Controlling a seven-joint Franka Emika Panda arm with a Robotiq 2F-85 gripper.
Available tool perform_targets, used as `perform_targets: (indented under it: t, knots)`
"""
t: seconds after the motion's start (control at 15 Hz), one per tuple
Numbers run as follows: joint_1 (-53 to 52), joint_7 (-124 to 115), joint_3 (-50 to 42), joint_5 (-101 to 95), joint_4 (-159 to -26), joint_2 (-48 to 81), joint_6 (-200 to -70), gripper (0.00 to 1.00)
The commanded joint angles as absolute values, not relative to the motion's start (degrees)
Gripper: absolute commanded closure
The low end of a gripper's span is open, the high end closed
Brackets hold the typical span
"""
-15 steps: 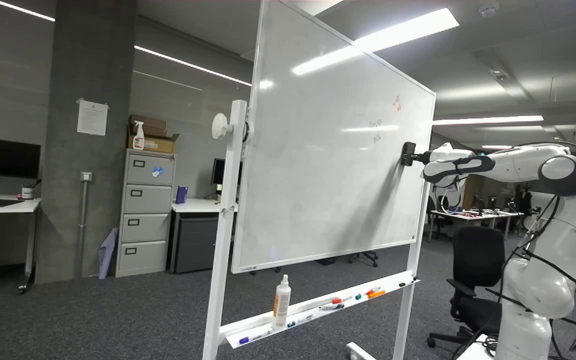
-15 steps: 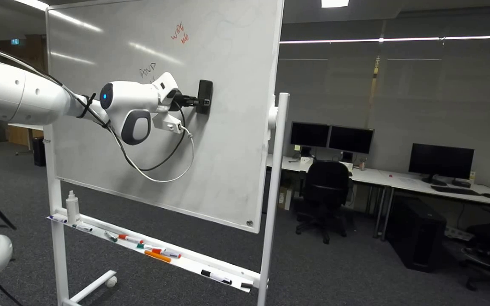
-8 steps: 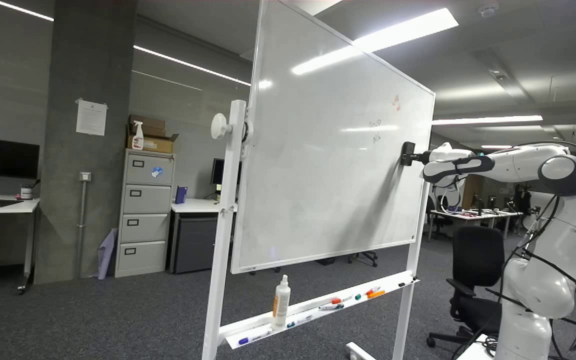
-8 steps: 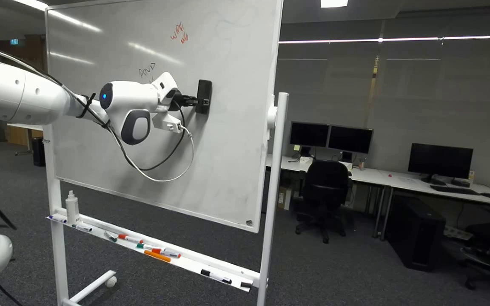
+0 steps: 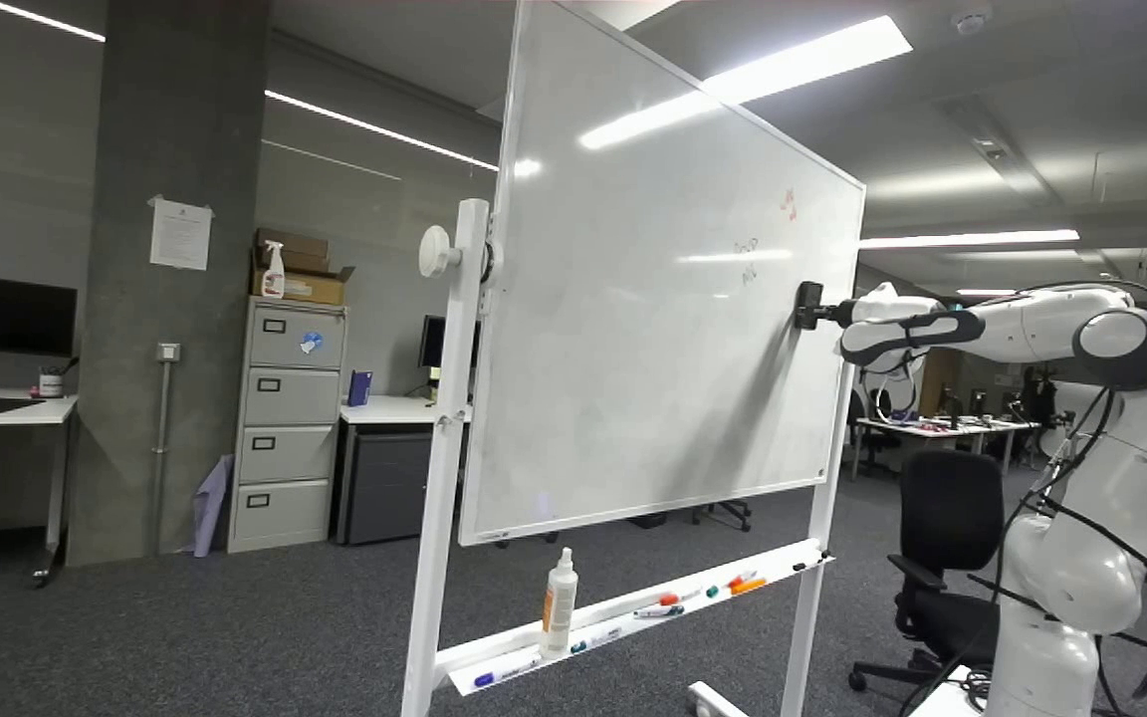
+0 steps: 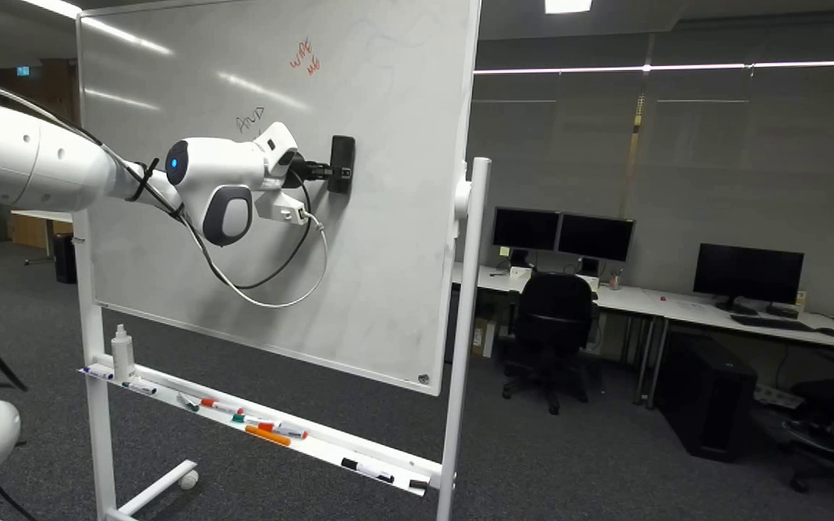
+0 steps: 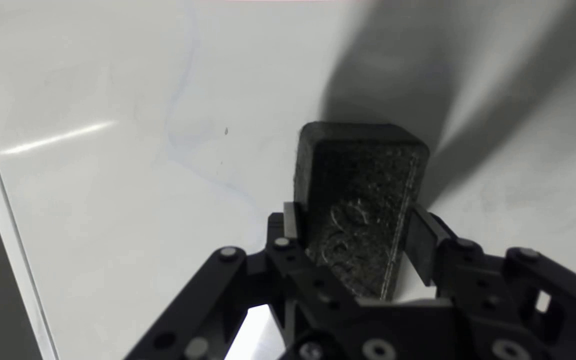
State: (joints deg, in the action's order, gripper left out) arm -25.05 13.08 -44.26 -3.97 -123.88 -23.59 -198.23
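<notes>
My gripper (image 7: 355, 227) is shut on a black board eraser (image 7: 363, 170), its fingers on the two long sides of the block. The eraser (image 6: 342, 165) stands upright along the whiteboard (image 6: 395, 239), against its face or very close to it; I cannot tell if they touch. Up and to the left in an exterior view is red writing (image 6: 305, 56), with black writing (image 6: 250, 118) lower down, partly hidden by the wrist. Both exterior views show the gripper (image 5: 825, 313) reaching the board from the robot's side. Faint bluish smears (image 7: 183, 135) run left of the eraser in the wrist view.
Below the board a tray (image 6: 316, 441) holds several markers and a white spray bottle (image 5: 560, 602). Cables (image 6: 272, 304) loop under the wrist. White posts (image 6: 464, 325) carry the board. A black chair (image 5: 952, 538) stands near the robot's base.
The gripper and the eraser have shifted slightly to the left in both exterior views, with the grip kept. The writing looks the same.
</notes>
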Motion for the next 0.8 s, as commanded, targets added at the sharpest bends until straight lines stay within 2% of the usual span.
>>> perform_targets:
  t: [0.0,0.73]
  knots:
    - [-25.1,14.4,-41.0,-4.6,-124.2,-21.7,-198.2,0.69]
    - [-21.0,15.8,-32.7,-4.4,-128.3,-23.6,-198.3,0.69]
